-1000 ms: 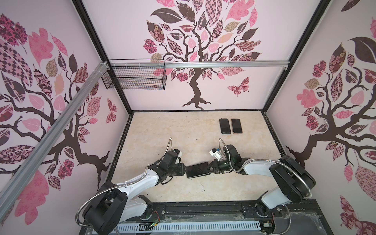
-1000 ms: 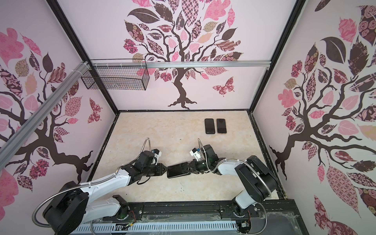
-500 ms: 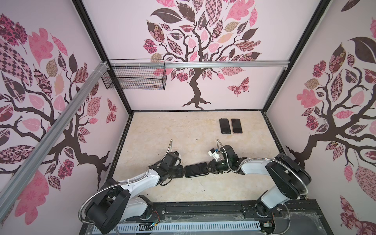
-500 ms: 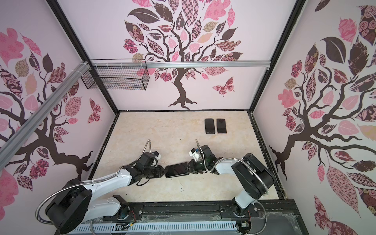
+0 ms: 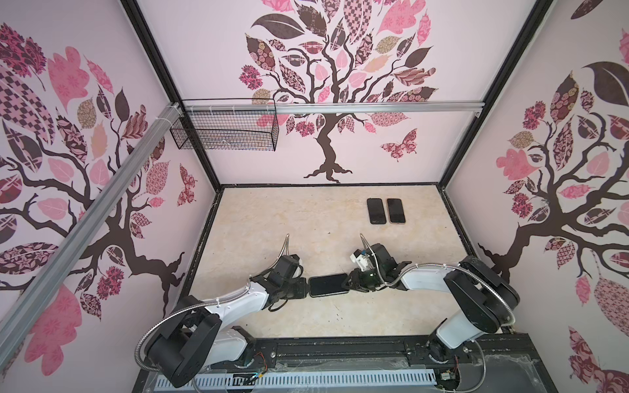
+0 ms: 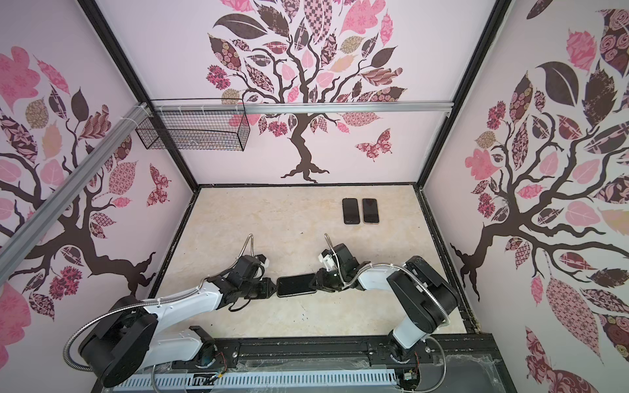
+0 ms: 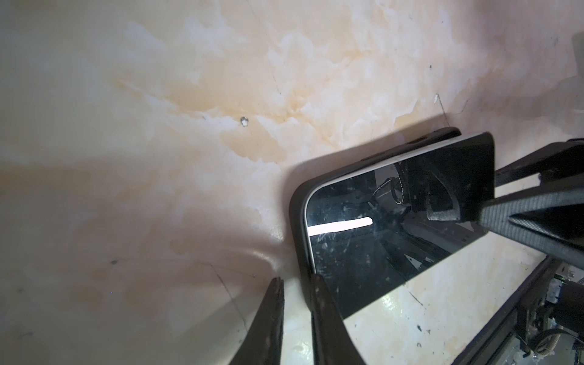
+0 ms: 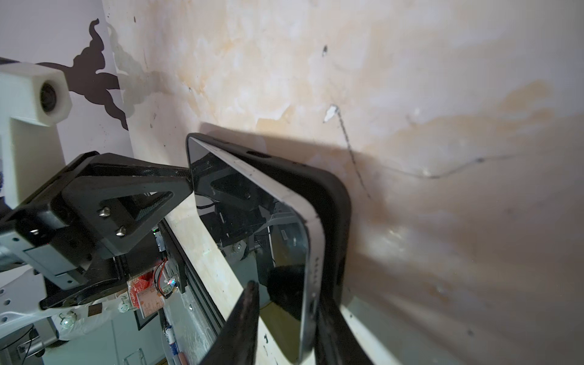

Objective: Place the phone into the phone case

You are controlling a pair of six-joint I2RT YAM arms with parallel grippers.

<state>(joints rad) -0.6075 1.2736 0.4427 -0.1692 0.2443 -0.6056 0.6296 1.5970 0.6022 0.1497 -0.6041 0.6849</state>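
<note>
The dark-screened phone [image 5: 327,285] [image 6: 295,285] lies at the front middle of the table, between both grippers. It rests in a black phone case [image 7: 297,215] [image 8: 338,202]. The phone's pale edge [image 8: 316,240] stands proud of the case's rim along one long side and one end. My left gripper [image 7: 295,281] [image 5: 304,289] is at the phone's left end. Its fingers stand a narrow gap apart with only table between them, one against the case's end. My right gripper [image 8: 287,303] [image 5: 349,282] straddles the other end, open. One finger is off the screen and the other is behind the case.
Two more dark phones [image 5: 376,211] [image 5: 394,210] lie side by side at the back right. A wire basket [image 5: 224,132] hangs on the back wall's left. A black rail [image 5: 340,350] runs along the table's front edge, close behind both arms.
The right gripper's jaws have widened off the phone's end. The phone and both grippers have shifted slightly to the left.
</note>
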